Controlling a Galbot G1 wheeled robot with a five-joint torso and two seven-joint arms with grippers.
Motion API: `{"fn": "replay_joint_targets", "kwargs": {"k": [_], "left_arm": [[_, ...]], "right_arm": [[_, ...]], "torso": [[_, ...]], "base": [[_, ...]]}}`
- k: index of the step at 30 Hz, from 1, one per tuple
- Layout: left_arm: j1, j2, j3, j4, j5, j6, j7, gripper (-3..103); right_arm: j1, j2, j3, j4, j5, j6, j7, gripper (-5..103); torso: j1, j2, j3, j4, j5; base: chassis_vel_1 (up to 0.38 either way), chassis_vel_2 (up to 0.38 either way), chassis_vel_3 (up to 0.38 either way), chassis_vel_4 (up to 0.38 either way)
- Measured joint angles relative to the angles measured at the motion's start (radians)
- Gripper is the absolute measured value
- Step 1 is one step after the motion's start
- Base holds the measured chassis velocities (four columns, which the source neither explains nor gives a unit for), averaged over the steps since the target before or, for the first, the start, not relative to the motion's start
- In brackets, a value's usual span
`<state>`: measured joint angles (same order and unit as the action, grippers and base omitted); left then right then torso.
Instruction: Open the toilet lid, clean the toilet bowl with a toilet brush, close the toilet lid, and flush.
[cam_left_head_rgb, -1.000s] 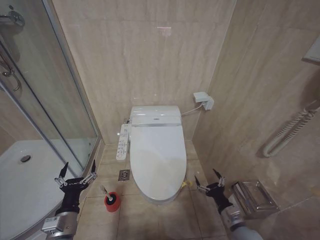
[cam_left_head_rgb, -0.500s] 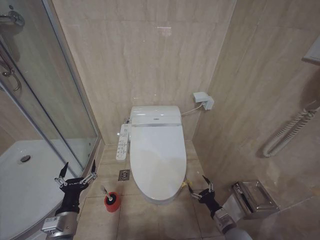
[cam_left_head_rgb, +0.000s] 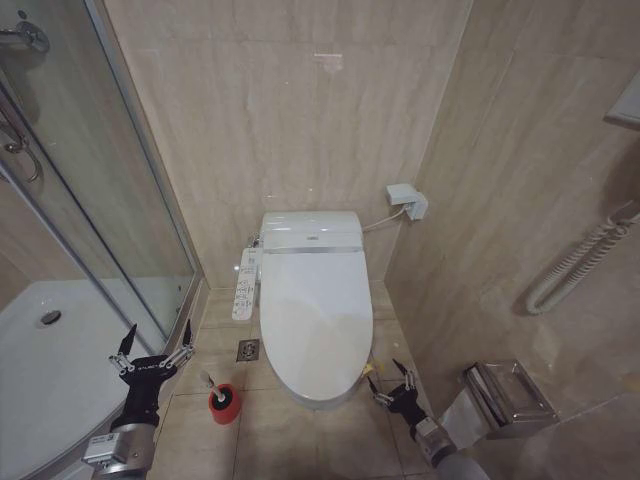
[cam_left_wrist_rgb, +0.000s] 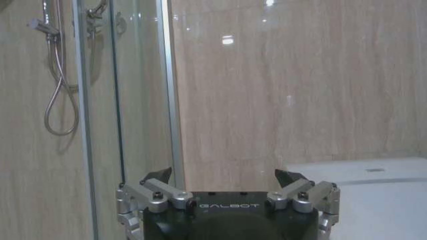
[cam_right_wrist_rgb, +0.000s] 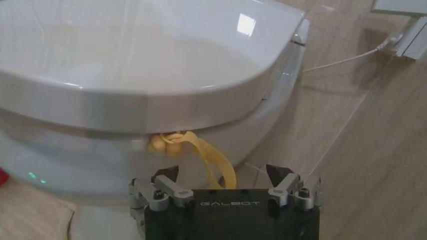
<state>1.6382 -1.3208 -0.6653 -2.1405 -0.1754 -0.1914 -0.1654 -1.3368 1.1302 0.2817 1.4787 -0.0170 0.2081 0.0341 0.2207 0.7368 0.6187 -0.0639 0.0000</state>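
Toilet lid (cam_left_head_rgb: 316, 318) is down, covering the toilet bowl (cam_right_wrist_rgb: 100, 150), against the back wall between the shower tray (cam_left_head_rgb: 50, 370) and the right wall. Right gripper (cam_left_head_rgb: 388, 381) sits low at the toilet's front right edge, fingers spread wide, holding nothing. In the right wrist view its fingers (cam_right_wrist_rgb: 165, 176) are just below the lid's rim, with a yellow loop (cam_right_wrist_rgb: 200, 155) hanging under that rim between them. Left gripper (cam_left_head_rgb: 153, 345) hovers by the shower tray, fingers wide apart, empty. Toilet brush (cam_left_head_rgb: 222, 396) stands in its red holder on the floor tiles, left of the bowl, near the floor drain (cam_left_head_rgb: 248, 350).
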Motion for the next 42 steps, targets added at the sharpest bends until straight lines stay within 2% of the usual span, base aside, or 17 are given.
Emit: {"fn": "replay_joint_targets", "kwargs": {"k": [7, 8, 15, 16, 22, 23, 29, 30, 37, 42], "left_arm": [[0.000, 0.000, 0.000, 0.000, 0.000, 0.000, 0.000, 100], [0.000, 0.000, 0.000, 0.000, 0.000, 0.000, 0.000, 100], [0.000, 0.000, 0.000, 0.000, 0.000, 0.000, 0.000, 100], [0.000, 0.000, 0.000, 0.000, 0.000, 0.000, 0.000, 100], [0.000, 0.000, 0.000, 0.000, 0.000, 0.000, 0.000, 100], [0.000, 0.000, 0.000, 0.000, 0.000, 0.000, 0.000, 100], [0.000, 0.000, 0.000, 0.000, 0.000, 0.000, 0.000, 100], [0.000, 0.000, 0.000, 0.000, 0.000, 0.000, 0.000, 100], [0.000, 0.000, 0.000, 0.000, 0.000, 0.000, 0.000, 100], [0.000, 0.000, 0.000, 0.000, 0.000, 0.000, 0.000, 100]], "right_arm": [[0.019, 0.007, -0.001, -0.023, 0.004, 0.016, -0.001, 90], [0.021, 0.008, 0.000, -0.027, 0.003, 0.019, -0.002, 72], [0.022, 0.014, 0.008, -0.038, 0.001, 0.031, -0.011, 72], [0.022, 0.015, 0.008, -0.038, 0.000, 0.032, -0.011, 44], [0.017, 0.020, 0.015, -0.037, -0.010, 0.038, -0.014, 44], [0.016, 0.020, 0.018, -0.037, -0.011, 0.039, -0.014, 18], [0.011, 0.020, 0.030, -0.031, -0.012, 0.046, -0.018, 18], [0.010, 0.020, 0.036, -0.028, -0.009, 0.048, -0.018, 1], [-0.004, 0.022, 0.083, 0.033, 0.057, 0.053, -0.013, 1], [-0.024, 0.027, 0.133, 0.163, 0.154, 0.016, 0.019, 0]], "torso": [[0.000, 0.000, 0.000, 0.0000, 0.0000], [0.000, 0.000, 0.000, 0.0000, 0.0000], [0.000, 0.000, 0.000, 0.0000, 0.0000], [0.000, 0.000, 0.000, 0.0000, -0.0001], [0.000, 0.000, 0.000, 0.0000, 0.0000], [0.000, 0.000, 0.000, 0.0000, 0.0000], [0.000, 0.000, 0.000, 0.0000, 0.0000], [0.000, 0.000, 0.000, 0.0000, 0.0000], [0.000, 0.000, 0.000, 0.0003, 0.0003], [0.000, 0.000, 0.000, 0.0005, 0.0005]], "base": [[0.000, 0.000, 0.000, 0.000], [0.000, 0.000, 0.000, 0.000], [0.000, 0.000, 0.000, 0.000], [0.000, 0.000, 0.000, 0.000], [0.000, 0.000, 0.000, 0.000], [0.000, 0.000, 0.000, 0.000], [0.000, 0.000, 0.000, 0.000], [0.000, 0.000, 0.000, 0.000], [0.000, 0.000, 0.000, 0.000], [0.000, 0.000, 0.000, 0.000]]}}
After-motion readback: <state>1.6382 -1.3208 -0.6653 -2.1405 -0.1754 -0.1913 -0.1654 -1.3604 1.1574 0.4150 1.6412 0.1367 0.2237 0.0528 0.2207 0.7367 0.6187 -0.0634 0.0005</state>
